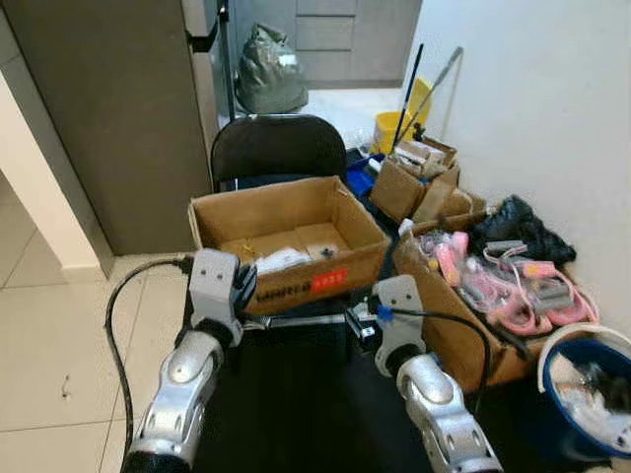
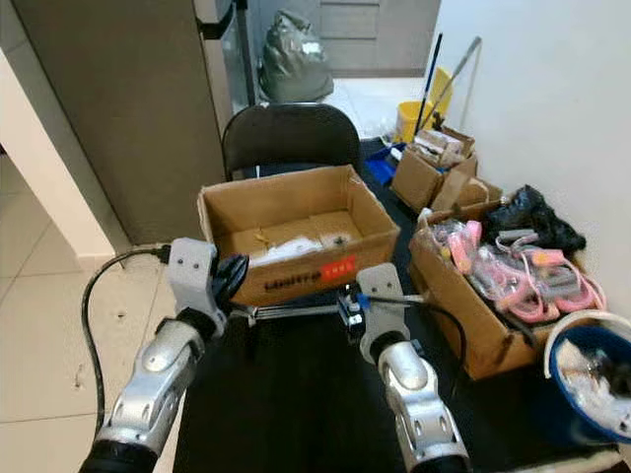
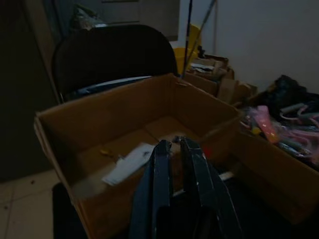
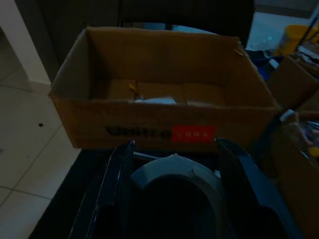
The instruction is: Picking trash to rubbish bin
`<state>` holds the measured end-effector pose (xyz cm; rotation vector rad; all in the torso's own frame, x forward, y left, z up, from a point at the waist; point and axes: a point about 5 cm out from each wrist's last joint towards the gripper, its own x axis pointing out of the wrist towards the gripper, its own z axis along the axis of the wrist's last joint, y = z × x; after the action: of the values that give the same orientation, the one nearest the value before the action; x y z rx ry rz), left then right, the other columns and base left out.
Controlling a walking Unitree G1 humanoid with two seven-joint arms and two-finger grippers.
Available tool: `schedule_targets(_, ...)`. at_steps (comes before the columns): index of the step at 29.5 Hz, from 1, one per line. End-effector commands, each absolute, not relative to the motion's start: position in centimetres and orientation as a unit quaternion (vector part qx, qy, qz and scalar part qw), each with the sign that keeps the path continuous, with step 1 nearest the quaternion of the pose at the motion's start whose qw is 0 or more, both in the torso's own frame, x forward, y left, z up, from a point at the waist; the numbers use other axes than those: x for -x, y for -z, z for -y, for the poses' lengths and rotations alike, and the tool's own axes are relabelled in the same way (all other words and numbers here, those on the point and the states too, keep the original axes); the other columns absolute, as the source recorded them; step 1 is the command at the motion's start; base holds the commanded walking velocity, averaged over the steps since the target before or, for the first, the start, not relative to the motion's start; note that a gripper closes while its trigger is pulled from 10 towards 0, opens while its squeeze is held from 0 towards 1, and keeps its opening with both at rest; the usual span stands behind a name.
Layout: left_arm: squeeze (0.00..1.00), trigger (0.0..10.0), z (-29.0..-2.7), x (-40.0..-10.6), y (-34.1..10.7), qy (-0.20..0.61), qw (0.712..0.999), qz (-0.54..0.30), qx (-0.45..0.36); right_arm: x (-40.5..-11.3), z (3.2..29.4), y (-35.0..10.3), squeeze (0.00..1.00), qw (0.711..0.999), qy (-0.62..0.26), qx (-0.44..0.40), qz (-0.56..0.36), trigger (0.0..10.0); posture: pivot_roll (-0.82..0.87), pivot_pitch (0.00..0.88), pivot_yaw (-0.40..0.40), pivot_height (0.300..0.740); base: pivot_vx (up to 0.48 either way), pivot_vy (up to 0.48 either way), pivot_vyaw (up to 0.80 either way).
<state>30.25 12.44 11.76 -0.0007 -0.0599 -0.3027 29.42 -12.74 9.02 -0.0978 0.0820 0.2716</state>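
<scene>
An open cardboard box (image 1: 261, 197) with a red label stands just ahead of me on a black surface. A white scrap of paper (image 1: 281, 260) and small bits lie on its floor. My left gripper (image 1: 244, 286) is at the box's front left corner; the left wrist view shows its fingers (image 3: 162, 159) pressed together with nothing between them, pointing into the box. My right gripper (image 1: 357, 325) sits a little short of the box's front wall, near the label. In the right wrist view its fingers (image 4: 122, 169) stand wide apart, with only a grey rounded part low between them.
A black folding chair (image 1: 279, 148) stands behind the box. On the right are a carton of pink items (image 1: 513, 286), small boxes (image 1: 419, 182), a blue bucket (image 1: 582, 394) and a yellow mop bucket (image 1: 394, 128). A grey bag (image 1: 268, 69) sits far back. A black cable (image 1: 118, 296) loops on the left.
</scene>
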Motion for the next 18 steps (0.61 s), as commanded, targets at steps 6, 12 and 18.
schedule_targets(6, 0.00, 10.0, -12.28, -29.97, -11.48, 0.157, 0.987, 0.023, -0.002, -29.24, 12.88, -8.54, 0.00, 0.989, -0.133, 0.050, -0.050, 10.0, 0.00, 0.051, 0.007, 0.740, 0.436, 0.000, 0.00)
schedule_targets(12, 0.00, 10.0, -12.36, -29.93, -11.46, 0.155, 0.988, 0.023, -0.003, -29.43, 12.76, -8.53, 0.00, 0.989, -0.133, 0.050, -0.050, 10.0, 0.00, 0.050, 0.003, 0.740, 0.433, 0.000, 0.00)
schedule_targets(18, 0.00, 10.0, -12.34, -29.91, -11.47, 0.155, 0.988, 0.023, -0.003, -29.49, 12.79, -8.56, 0.00, 0.989, -0.132, 0.049, -0.049, 10.0, 0.00, 0.052, 0.002, 0.740, 0.434, 0.000, 0.00)
